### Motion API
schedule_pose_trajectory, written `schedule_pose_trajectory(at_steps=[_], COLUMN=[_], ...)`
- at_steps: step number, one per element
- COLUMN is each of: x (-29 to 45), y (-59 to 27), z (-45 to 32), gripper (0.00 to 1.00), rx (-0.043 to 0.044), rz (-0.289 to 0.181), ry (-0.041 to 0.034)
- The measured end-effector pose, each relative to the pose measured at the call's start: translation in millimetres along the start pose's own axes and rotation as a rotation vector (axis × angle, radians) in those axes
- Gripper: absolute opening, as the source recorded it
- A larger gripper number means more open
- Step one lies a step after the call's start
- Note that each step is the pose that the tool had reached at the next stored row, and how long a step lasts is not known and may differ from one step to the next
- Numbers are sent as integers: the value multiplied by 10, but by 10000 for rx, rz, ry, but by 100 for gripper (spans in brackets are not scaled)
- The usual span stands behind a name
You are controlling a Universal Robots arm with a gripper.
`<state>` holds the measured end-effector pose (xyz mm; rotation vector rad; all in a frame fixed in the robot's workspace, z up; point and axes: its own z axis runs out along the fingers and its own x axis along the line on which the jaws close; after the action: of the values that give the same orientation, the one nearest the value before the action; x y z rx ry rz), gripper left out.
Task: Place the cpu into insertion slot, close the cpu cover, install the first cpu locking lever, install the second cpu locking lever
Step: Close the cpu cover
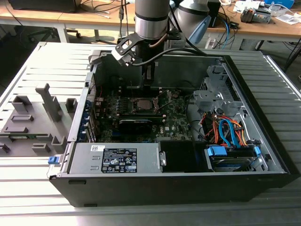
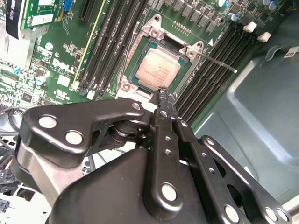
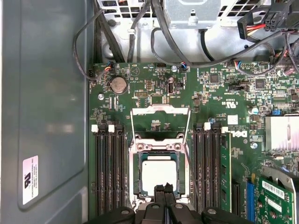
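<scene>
Fingers [image 3: 160, 191] together, cpu [image 3: 159, 173] flat in insertion slot [image 3: 137, 173]

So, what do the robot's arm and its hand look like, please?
The arm is a silvery-grey tube with a black band; a black cable loops beside its wrist. The hand is matte black metal: flat linked bars joined by round silver pins, narrowing to two slim fingers.

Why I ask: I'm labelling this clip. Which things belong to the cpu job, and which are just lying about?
Job: cpu, seated in the insertion slot; cpu cover, open; end effector, near the cpu.
Lying about: coin battery; memory slots; orange and blue cables; grey fixtures.
</scene>
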<state>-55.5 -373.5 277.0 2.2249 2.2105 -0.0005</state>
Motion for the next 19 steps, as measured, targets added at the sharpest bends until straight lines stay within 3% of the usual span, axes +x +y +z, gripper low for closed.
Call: schedule_pose_trajectory(at_steps=[19], x=[3], y=[431], z=[-9], gripper=[11], rx=[41], rz=[-1], ry=[0])
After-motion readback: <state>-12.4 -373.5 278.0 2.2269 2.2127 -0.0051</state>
